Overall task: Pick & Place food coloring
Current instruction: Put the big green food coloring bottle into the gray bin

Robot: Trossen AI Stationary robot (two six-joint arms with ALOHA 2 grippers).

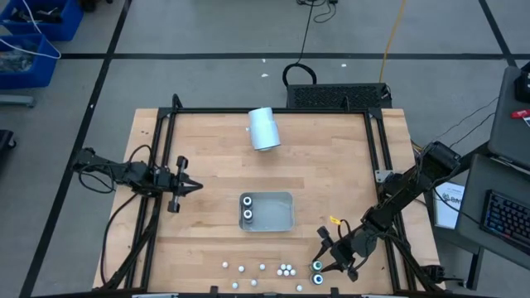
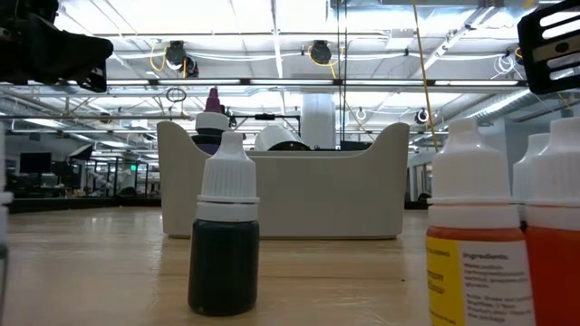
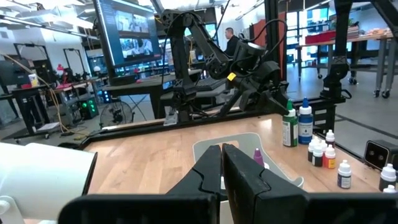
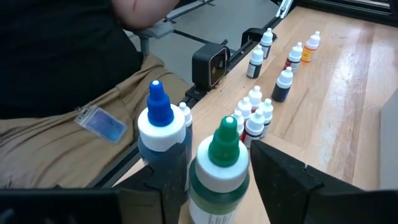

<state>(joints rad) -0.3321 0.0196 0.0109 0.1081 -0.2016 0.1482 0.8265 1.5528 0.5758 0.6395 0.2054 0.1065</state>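
Note:
The food coloring bottles stand upright on the wooden table. Several small white-capped ones (image 1: 263, 269) stand along the near edge. A green-capped bottle (image 4: 219, 168) and a blue-capped one (image 4: 160, 127) stand at the near right. Two more bottles (image 1: 247, 209) stand in the grey tray (image 1: 281, 217). My right gripper (image 4: 217, 186) is open, one finger on either side of the green-capped bottle, with a gap on one side; I cannot tell whether it touches the bottle. The blue-capped bottle stands just outside the other finger. My left gripper (image 1: 189, 186) waits shut over the table's left part.
A pale-blue cylinder (image 1: 263, 128) lies near the far edge. A small camera (image 4: 210, 63) sits on the near rail beside the bottles. A person in tan trousers (image 4: 81, 130) sits just beyond the near edge. Bare wood lies between the tray and the small bottles.

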